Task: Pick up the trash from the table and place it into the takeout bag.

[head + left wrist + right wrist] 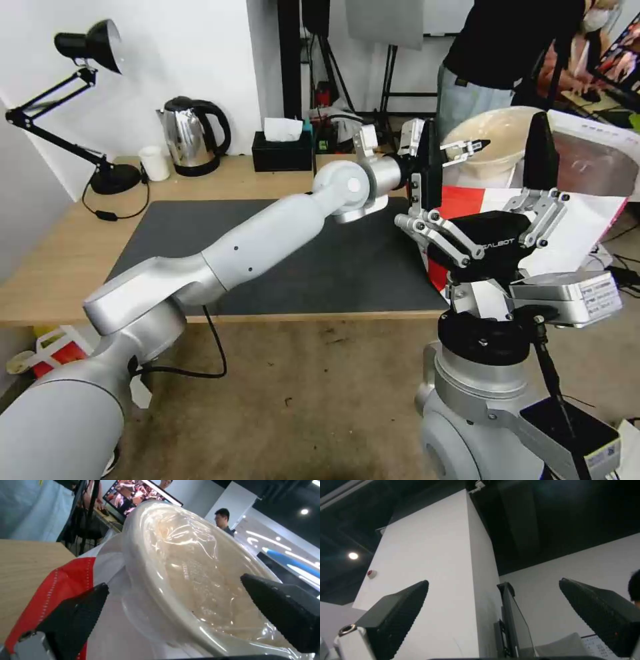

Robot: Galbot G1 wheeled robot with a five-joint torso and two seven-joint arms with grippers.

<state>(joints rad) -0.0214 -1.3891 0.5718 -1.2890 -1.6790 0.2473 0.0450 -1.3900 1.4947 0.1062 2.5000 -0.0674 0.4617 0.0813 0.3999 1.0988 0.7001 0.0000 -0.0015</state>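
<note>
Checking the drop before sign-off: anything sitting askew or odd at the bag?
Yes. The beige bowl stands tilted at the takeout bag's mouth, sticking out above it rather than down inside. The left pincer is open beside it. The right pincer is open in front, pointing up.

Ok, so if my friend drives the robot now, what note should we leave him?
Left gripper: open, arm stretched across the table to the mouth of the takeout bag, fingers either side of the beige bowl, not clamping it.
Right gripper: open, empty, pointing up in front of the bag.
Done: bowl leans tilted in the bag's mouth.
Left: see it drop fully in; whether other trash is inside cannot be told.
</note>
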